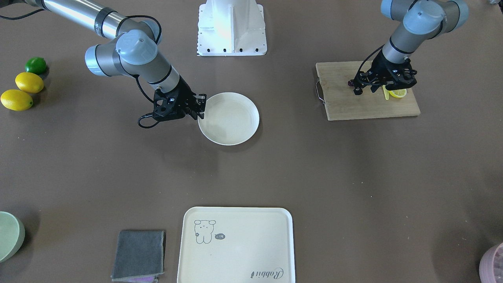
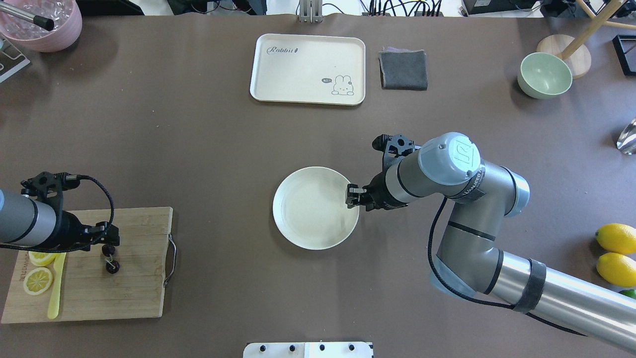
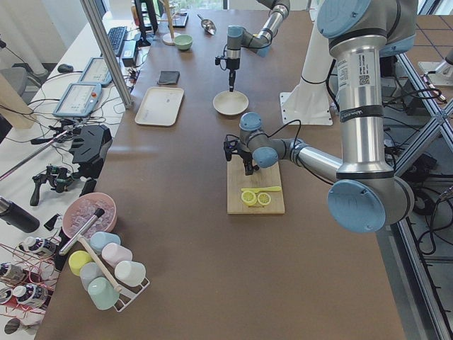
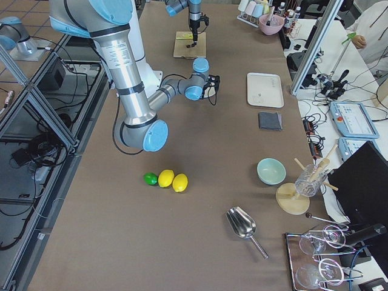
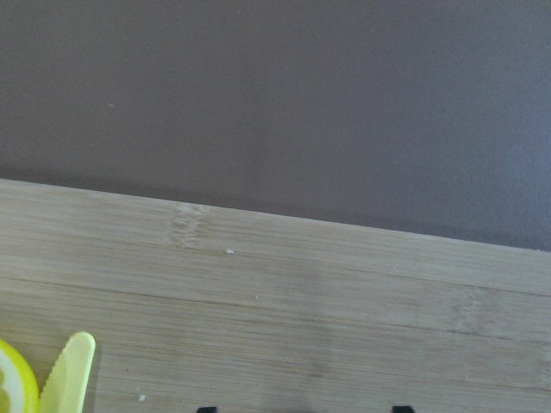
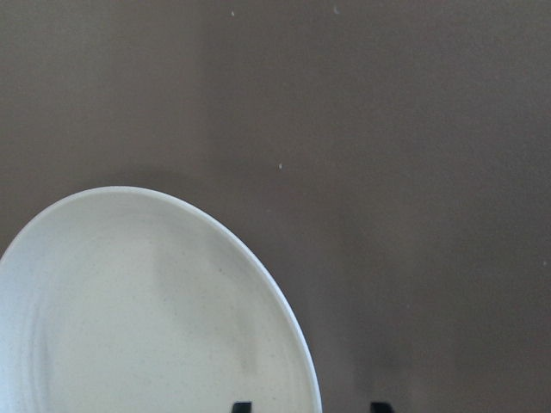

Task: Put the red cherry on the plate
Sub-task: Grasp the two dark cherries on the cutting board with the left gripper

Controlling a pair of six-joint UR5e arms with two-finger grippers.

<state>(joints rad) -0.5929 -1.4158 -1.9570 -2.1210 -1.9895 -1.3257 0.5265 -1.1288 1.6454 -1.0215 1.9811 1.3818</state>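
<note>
The red cherry (image 2: 112,267) is a tiny dark pair lying on the wooden cutting board (image 2: 134,288) at the table's left; it shows as a dark red dot, the cherry (image 1: 349,83), in the front view. My left gripper (image 2: 109,241) hangs low over the pair's upper fruit, and its jaws look open in the left wrist view. I cannot tell whether it touches the fruit. The round cream plate (image 2: 308,209) sits mid-table. My right gripper (image 2: 351,195) hovers open over the plate's right rim, holding nothing.
Lemon slices (image 2: 38,279) and a yellow plastic knife (image 2: 55,288) lie at the board's left end. The rabbit tray (image 2: 298,64), a grey cloth (image 2: 403,69) and a green bowl (image 2: 544,75) stand along the far edge. Whole lemons (image 2: 616,238) lie far right.
</note>
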